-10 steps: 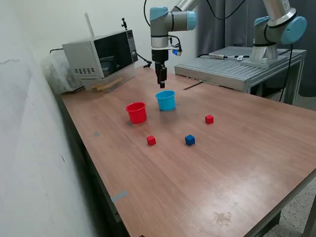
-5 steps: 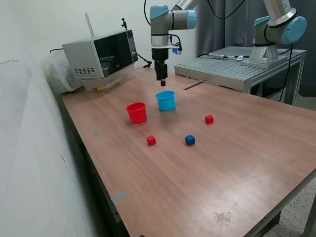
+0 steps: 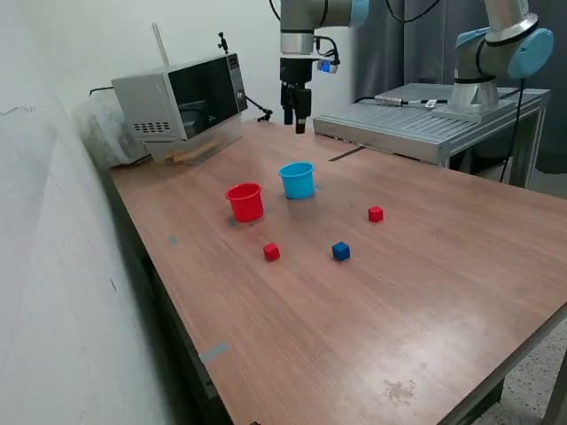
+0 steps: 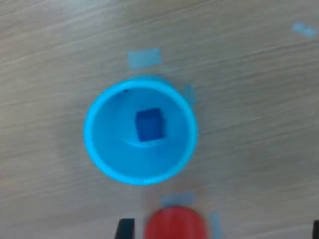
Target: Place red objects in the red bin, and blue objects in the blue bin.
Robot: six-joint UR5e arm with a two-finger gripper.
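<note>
The blue bin, a light blue cup (image 3: 299,186), stands mid-table; in the wrist view its rim (image 4: 88,132) rings one dark blue cube (image 4: 149,124) lying inside. The red bin, a red cup (image 3: 245,204), stands beside it on the exterior view's left and shows partly in the wrist view (image 4: 175,225). Two red cubes (image 3: 271,252) (image 3: 376,213) and a second blue cube (image 3: 341,251) lie on the table nearer the camera. My gripper (image 3: 297,124) hangs high above and behind the blue cup, open and empty. Two dark fingertips show in the wrist view.
A microwave (image 3: 182,102) stands at the back on the exterior view's left, next to the wall. My arm's base stands on a metal platform (image 3: 425,119) at the back right. Small tape patches (image 4: 144,57) mark the wood table (image 3: 399,319).
My gripper has risen well above the blue cup and drifted slightly toward the exterior view's right. The cups and cubes have not moved.
</note>
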